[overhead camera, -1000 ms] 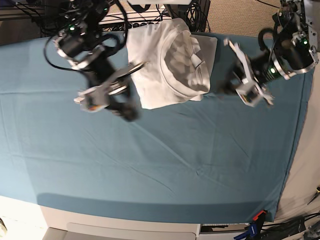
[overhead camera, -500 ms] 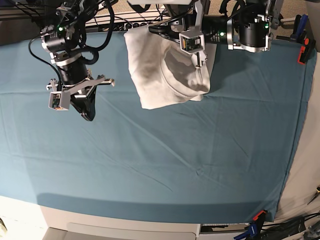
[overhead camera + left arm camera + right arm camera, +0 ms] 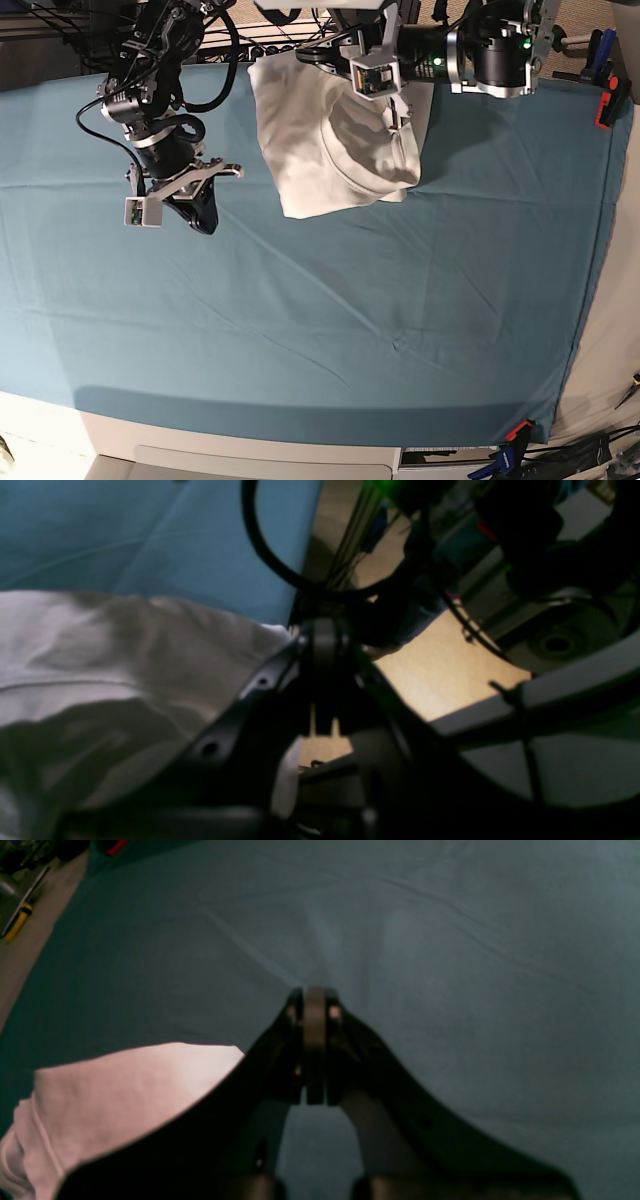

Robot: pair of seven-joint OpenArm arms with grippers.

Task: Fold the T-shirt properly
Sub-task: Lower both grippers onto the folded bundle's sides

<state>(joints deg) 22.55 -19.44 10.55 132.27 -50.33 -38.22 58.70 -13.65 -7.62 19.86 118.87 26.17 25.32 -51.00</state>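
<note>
The white T-shirt lies folded into a rough rectangle at the back middle of the teal sheet, collar side up. My left gripper hovers over the shirt's back edge. In the left wrist view that gripper is shut with nothing in it, and the T-shirt lies beside it on the left. My right gripper is over bare sheet, left of the shirt and apart from it. Seen from the right wrist, this gripper is shut and empty, with a corner of the T-shirt at lower left.
The teal sheet covers the whole table and shows shallow creases. Cables and a rack run behind the back edge. Clamps hold the sheet at the right edge, and the table's front edge runs along the bottom.
My left arm swung from the right side in to the back edge, over the shirt. My right arm pulled back to the left, then shifted slightly right. The shirt stayed put.
</note>
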